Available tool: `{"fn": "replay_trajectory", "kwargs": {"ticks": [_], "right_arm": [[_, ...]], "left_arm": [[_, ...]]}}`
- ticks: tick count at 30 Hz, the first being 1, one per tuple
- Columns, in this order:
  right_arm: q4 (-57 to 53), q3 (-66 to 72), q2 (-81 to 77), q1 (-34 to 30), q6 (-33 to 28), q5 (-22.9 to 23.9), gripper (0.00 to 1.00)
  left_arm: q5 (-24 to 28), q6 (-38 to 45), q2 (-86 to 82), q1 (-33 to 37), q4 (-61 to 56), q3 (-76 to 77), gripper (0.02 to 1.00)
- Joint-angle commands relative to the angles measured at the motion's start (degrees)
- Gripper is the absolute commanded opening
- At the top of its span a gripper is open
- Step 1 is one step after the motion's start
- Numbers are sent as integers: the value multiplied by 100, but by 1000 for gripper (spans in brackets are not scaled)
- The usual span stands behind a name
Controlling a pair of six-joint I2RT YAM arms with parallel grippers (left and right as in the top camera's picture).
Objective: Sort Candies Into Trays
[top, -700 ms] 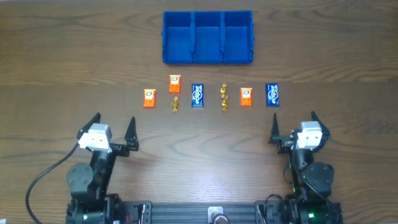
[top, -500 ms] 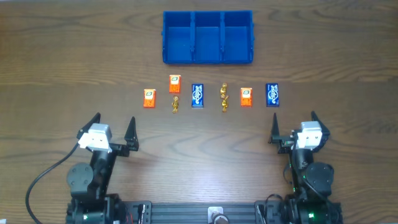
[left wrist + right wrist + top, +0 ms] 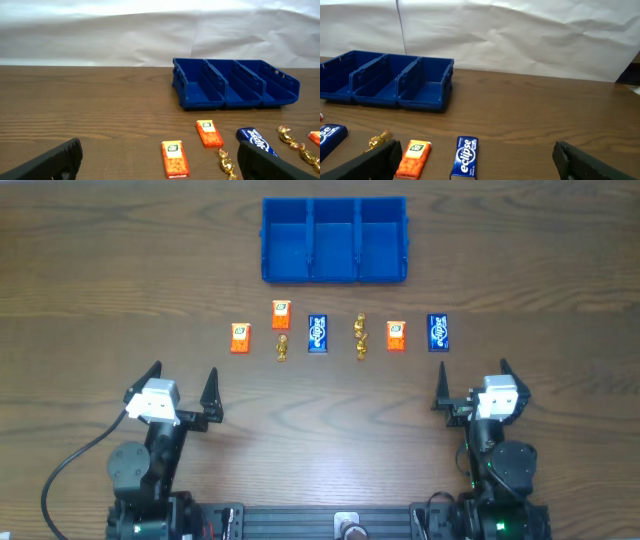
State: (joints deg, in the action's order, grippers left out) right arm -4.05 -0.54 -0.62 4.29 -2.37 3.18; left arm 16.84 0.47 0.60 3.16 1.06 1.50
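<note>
At twelve o'clock on the surface [image 3: 100, 280] sits the blue tray [image 3: 335, 272], the candies [image 3: 318, 334] rowed at its six o'clock. The left tool [image 3: 183, 377] at seven and right tool [image 3: 471, 375] at five stand spread, empty.

1. White lettering runs the length of the blue pack [image 3: 464, 157], lying face up in the right wrist view.
2. The orange box [image 3: 413, 152] just beside it carries a small white-and-green label, its print too small to read.
3. A second blue pack [image 3: 255, 140] shows white script, only partly visible.
</note>
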Motion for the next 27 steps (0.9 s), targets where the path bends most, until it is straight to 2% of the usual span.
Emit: {"fn": "replay_trajectory", "kwargs": {"ticks": [1,16,21,27], "right_arm": [[-35,9,39,-31,-72,-35,998],[-35,11,39,-31,-72,-35,998],[-35,9,39,-31,-70,-37,998],[-35,9,39,-31,-70,-35,998]], "left_arm": [[114,83,-35,-20,173,-122,996],[103,4,-37,-22,192,-122,998],[-328,-409,-9,-28,195,-35,1000],[-192,-785,1416,-33,1016,1582,996]]}}
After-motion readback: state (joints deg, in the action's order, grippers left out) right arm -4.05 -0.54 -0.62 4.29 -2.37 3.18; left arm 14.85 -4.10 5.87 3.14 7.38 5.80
